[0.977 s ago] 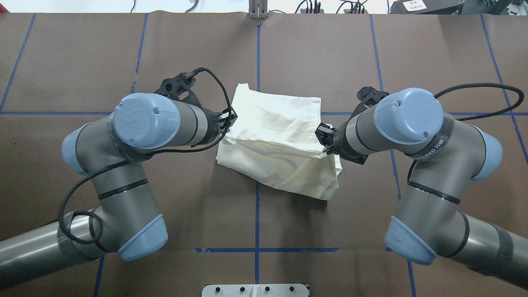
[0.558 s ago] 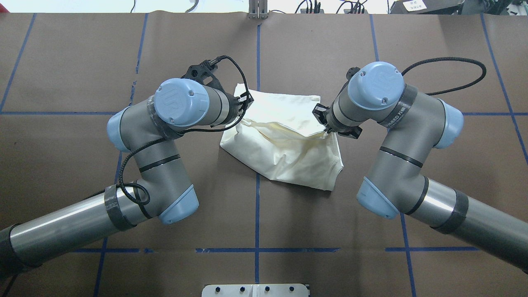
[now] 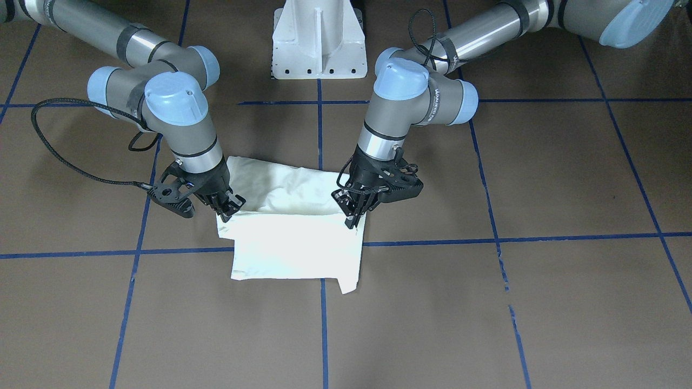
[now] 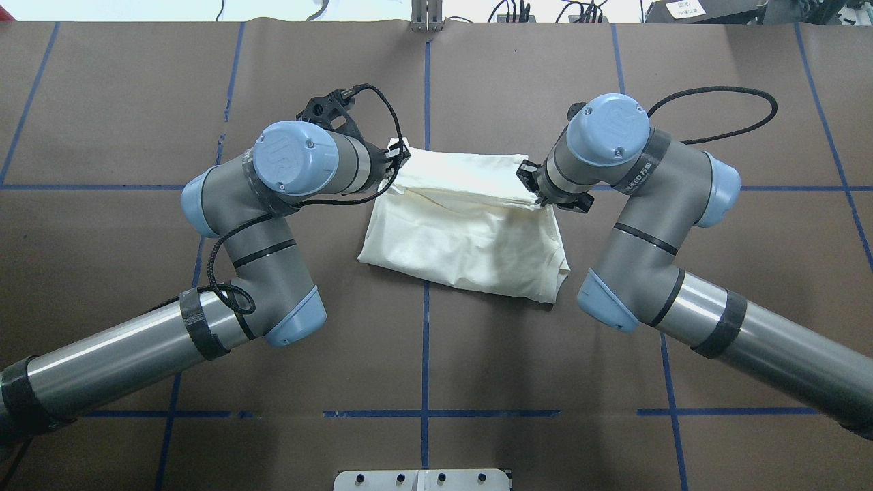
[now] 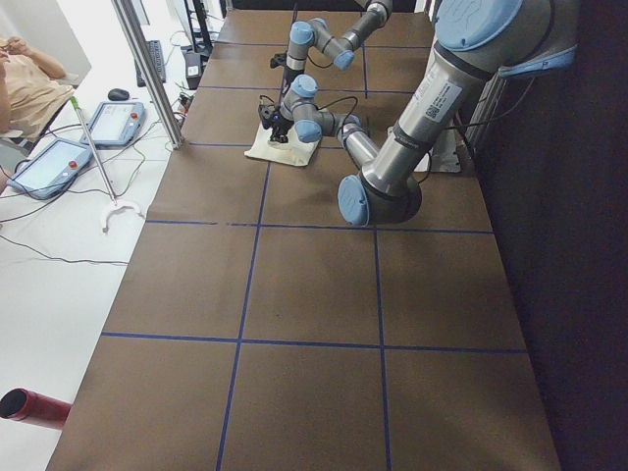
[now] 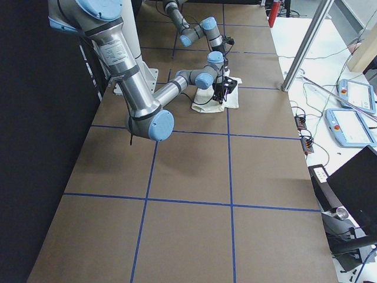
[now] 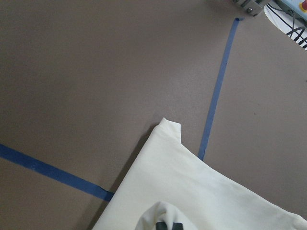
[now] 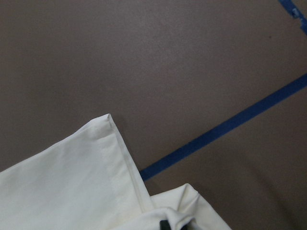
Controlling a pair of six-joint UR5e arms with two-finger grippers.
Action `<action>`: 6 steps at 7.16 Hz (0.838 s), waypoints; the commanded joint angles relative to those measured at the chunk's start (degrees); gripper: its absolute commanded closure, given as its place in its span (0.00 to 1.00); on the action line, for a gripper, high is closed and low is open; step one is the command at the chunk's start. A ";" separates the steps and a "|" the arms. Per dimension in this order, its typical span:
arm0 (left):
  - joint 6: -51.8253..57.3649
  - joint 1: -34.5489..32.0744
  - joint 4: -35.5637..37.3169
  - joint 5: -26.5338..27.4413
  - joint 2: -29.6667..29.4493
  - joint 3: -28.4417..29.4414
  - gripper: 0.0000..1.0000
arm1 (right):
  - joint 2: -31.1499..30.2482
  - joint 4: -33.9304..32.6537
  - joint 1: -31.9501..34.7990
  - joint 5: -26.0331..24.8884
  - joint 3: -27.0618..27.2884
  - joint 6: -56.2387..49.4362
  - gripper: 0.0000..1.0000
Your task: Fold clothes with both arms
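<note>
I'm looking down from behind the base in the overhead view, with the shirt (image 4: 470, 225) toward 12 o'clock; the front camera is facing back steeply. Both end cameras are sitting far off, sharing the table (image 5: 314, 294). Both wrist cameras are hovering close over cloth corners.

Plain cream T-shirt (image 4: 470, 232), brown table (image 4: 136, 102) gridded with blue tape lines (image 4: 425, 354), grey arms (image 4: 273, 225) with light-blue caps
</note>
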 commanded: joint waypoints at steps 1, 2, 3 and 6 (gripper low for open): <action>0.71 -0.22 -0.66 0.00 -0.02 0.55 0.59 | 0.53 0.09 0.32 0.03 -1.60 -1.87 1.00; 0.71 -0.74 -1.70 -0.09 -0.02 0.55 0.53 | 0.62 0.09 0.67 0.03 -2.22 -2.15 0.60; 0.80 -1.79 -3.19 -0.52 -0.02 0.29 0.53 | 1.49 0.09 0.76 -0.14 -2.31 -2.24 0.01; 0.88 -0.84 -2.68 -0.62 0.15 -0.33 1.00 | 1.76 0.36 5.16 8.64 0.84 -4.35 0.00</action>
